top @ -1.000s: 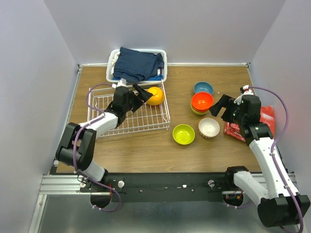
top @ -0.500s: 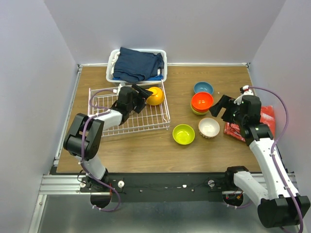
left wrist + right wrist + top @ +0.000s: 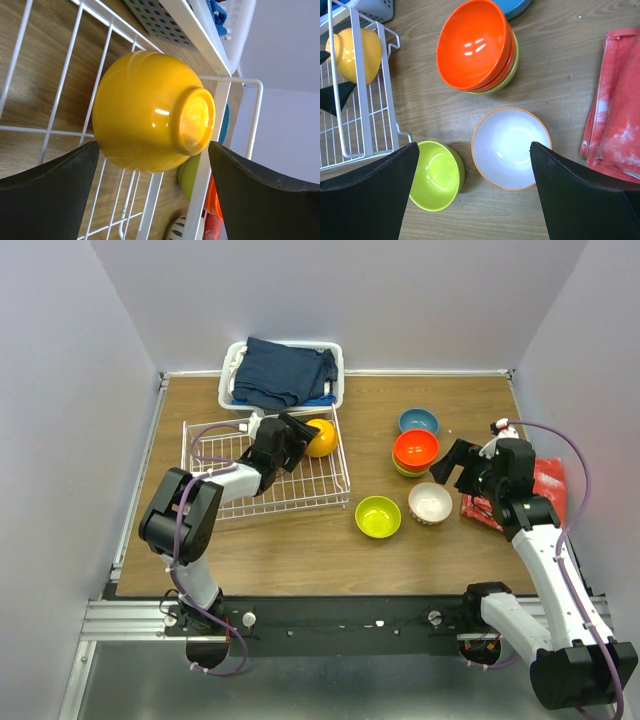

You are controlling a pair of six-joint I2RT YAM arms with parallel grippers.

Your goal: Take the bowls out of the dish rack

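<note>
- Left wrist view: my left pincer [image 3: 300,433] is spread wide. The orange-yellow bowl [image 3: 150,117] lies right in front of it, in the space between my two fingers [image 3: 50,185].
- That bowl is tipped on its side in the dish rack [image 3: 60,90], with its round foot turned toward me.
- My fingers are very close to the bowl, one on each side, but I cannot tell if they touch it.
- My right pincer [image 3: 452,465] is spread wide too and holds nothing. It hangs over the table [image 3: 560,65].
- The white bowl [image 3: 511,148] sits right under this pincer, open side up.
- A lime-green bowl [image 3: 436,175] sits just left of the white one, near my left finger.
- Farther ahead of this pincer is a stack [image 3: 475,45]: a red-orange bowl on top, another red-orange one under it and a lime-green one at the bottom.
- The blue bowl [image 3: 512,5] sits just past the stack.
- A red cloth [image 3: 615,100] lies off to this pincer's right.
</note>
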